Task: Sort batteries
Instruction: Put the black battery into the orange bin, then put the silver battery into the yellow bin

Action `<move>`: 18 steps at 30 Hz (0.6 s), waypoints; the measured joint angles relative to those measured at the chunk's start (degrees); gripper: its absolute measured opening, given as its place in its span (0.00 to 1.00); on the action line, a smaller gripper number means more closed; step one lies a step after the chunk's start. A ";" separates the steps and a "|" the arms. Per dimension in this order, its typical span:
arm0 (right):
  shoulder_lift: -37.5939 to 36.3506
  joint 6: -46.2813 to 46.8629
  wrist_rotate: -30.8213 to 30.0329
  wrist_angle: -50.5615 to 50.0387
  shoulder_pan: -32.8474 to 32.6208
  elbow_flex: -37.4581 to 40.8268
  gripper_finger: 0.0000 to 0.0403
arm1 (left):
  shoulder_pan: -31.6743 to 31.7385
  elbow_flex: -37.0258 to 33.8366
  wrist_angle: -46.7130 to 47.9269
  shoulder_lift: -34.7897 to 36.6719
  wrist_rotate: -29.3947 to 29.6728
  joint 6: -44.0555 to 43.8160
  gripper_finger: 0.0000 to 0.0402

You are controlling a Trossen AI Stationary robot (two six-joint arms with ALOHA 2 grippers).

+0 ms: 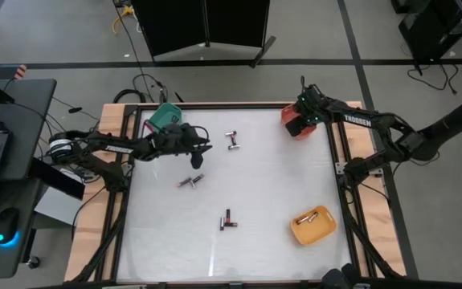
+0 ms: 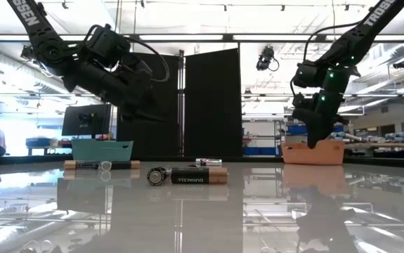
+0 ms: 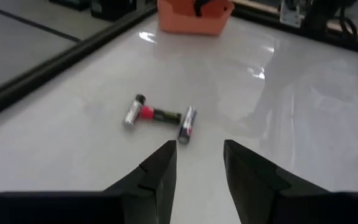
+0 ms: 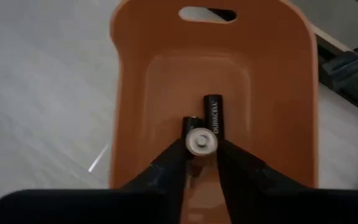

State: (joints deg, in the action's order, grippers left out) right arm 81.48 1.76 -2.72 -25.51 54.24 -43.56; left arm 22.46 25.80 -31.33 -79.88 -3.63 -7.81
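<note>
The right claw (image 4: 198, 163) hangs over the orange bin (image 4: 141, 112), pinching a silvery battery (image 4: 198, 140) end-on, its long axis pointing down into the bin beside a black battery (image 4: 213, 115) already there. The left claw (image 3: 198, 163), spread and empty, faces 3 batteries (image 3: 160, 116) on the desk (image 1: 271, 185).

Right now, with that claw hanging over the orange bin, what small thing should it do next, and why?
Probably open a little wider and let go. The right claw hangs inside the orange plastic bin, a silver-ended battery between its tips, directly above a black Duracell battery already lying in there. Nothing seems to be left but the drop. The left claw waits open near the loose batteries on the white table.
</note>
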 joint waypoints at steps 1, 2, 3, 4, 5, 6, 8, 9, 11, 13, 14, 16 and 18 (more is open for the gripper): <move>0.02 -0.02 0.00 -0.05 -0.07 -0.42 0.29 | -0.31 0.00 0.33 0.00 -0.07 -0.01 0.35; 0.02 -0.02 0.00 -0.07 -0.23 -1.02 0.32 | -0.61 0.00 0.50 0.00 -0.48 0.00 0.35; 0.02 -0.09 -0.01 -0.07 -0.40 -1.76 0.35 | -0.93 0.00 0.63 0.00 -0.98 -0.01 0.35; 0.02 -0.25 -0.02 -0.19 -0.60 -2.52 0.37 | -1.32 0.00 0.74 0.00 -1.50 0.01 0.35; 0.02 -0.28 -0.02 -0.36 -0.93 -3.35 0.39 | -1.70 0.00 0.88 0.00 -1.88 0.09 0.35; 0.02 -0.28 -0.02 -0.60 -1.32 -4.30 0.41 | -2.03 0.00 1.02 0.00 -2.13 0.31 0.35; 0.02 -0.45 -0.02 -1.49 -2.27 -6.60 0.45 | -2.72 0.00 1.12 0.00 -2.31 0.94 0.35; 0.02 -0.69 -0.02 -2.05 -2.91 -7.83 0.46 | -2.99 0.00 1.10 0.00 -2.30 1.01 0.35; 0.02 -0.84 -0.05 -3.52 -4.40 -10.07 0.48 | -3.46 0.01 1.00 0.00 -2.30 1.11 0.35; 0.02 -0.88 -0.05 -4.77 -6.40 -12.10 0.48 | -3.83 0.06 1.04 0.00 -2.30 0.62 0.35; 0.00 -0.93 -0.06 -5.15 -7.60 -12.82 0.48 | -3.85 0.39 1.66 0.00 -2.30 0.22 0.35; -0.03 -1.61 -0.14 -5.33 -10.42 -13.44 0.45 | -3.69 2.09 4.11 0.00 -2.26 0.20 0.34; -0.03 -2.09 -0.15 -4.50 -13.49 -13.39 0.39 | -2.36 5.12 8.38 0.00 -1.86 2.40 0.32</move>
State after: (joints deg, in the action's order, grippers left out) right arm 81.45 -0.34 -2.87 -30.01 40.74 -56.95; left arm 20.10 30.93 -22.95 -79.88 -5.49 -5.40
